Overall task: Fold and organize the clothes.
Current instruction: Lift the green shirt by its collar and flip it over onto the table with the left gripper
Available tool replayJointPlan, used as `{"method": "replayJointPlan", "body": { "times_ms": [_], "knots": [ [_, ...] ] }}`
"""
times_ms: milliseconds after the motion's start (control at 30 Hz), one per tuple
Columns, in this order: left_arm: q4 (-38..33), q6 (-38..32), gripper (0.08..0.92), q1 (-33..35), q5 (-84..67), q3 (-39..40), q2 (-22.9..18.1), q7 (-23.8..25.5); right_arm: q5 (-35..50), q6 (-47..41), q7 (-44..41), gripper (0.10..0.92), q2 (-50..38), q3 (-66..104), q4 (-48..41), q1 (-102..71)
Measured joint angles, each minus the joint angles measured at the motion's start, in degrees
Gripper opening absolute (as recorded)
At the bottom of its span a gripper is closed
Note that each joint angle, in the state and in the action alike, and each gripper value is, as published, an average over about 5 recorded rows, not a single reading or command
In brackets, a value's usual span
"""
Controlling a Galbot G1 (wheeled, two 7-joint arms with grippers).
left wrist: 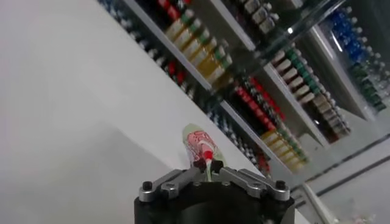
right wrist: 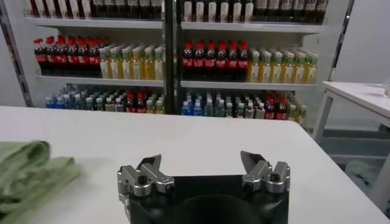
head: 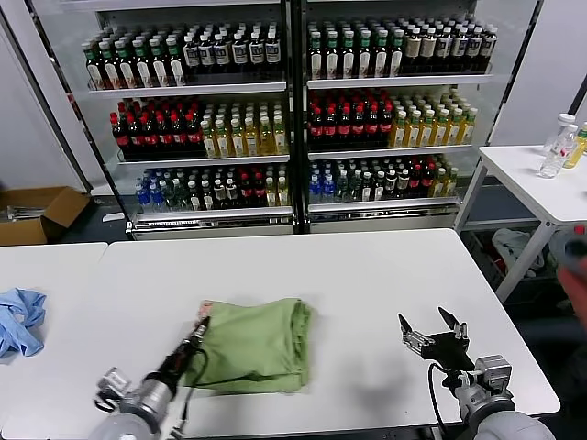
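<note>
The clothes, a light green shirt (head: 257, 344), lie folded in a bundle on the white table (head: 367, 275), near its front edge. A corner with red-and-white print (head: 204, 310) sticks out at the bundle's left. My left gripper (head: 198, 334) is at that left edge, shut on the shirt's fabric. In the left wrist view the fingertips pinch a thin fold of green cloth with the print (left wrist: 198, 141) just past the left gripper (left wrist: 208, 167). My right gripper (head: 431, 328) hovers open and empty over bare table, well right of the shirt (right wrist: 30, 173); the right gripper (right wrist: 204, 165) has its jaws spread wide.
A light blue cloth (head: 18, 321) lies on the neighbouring table at far left. Glass-door coolers full of bottles (head: 293, 101) stand behind. A cardboard box (head: 32, 213) sits on the floor at left. A small white table with bottles (head: 559, 151) stands at right.
</note>
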Motion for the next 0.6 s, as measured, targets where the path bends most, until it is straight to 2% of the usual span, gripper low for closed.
{"method": "replayJointPlan", "body": {
  "times_ms": [200, 367, 500, 600],
  "knots": [
    [-2.04, 2.82, 0.093, -1.23, 2.05, -8.45, 7.65, 1.04, 0.22, 0.07, -0.06, 0.823, -0.15, -0.66, 0.34, 0.70],
    [-4.30, 4.91, 0.093, -1.88, 6.23, -11.40, 12.95, 1.59, 0.33, 0.30, -0.17, 0.823, -0.24, -0.92, 0.98, 1.00],
    [-6.91, 5.95, 0.093, -2.61, 7.11, -10.16, 14.07, 0.56, 0.34, 0.37, -0.20, 0.823, 0.02, -0.76, 1.74, 0.74],
    [-8.71, 6.29, 0.093, -3.28, 6.81, -6.88, 12.55, -0.72, 0.26, 0.37, -0.25, 0.823, 0.31, -0.51, 2.44, 0.41]
  ]
}}
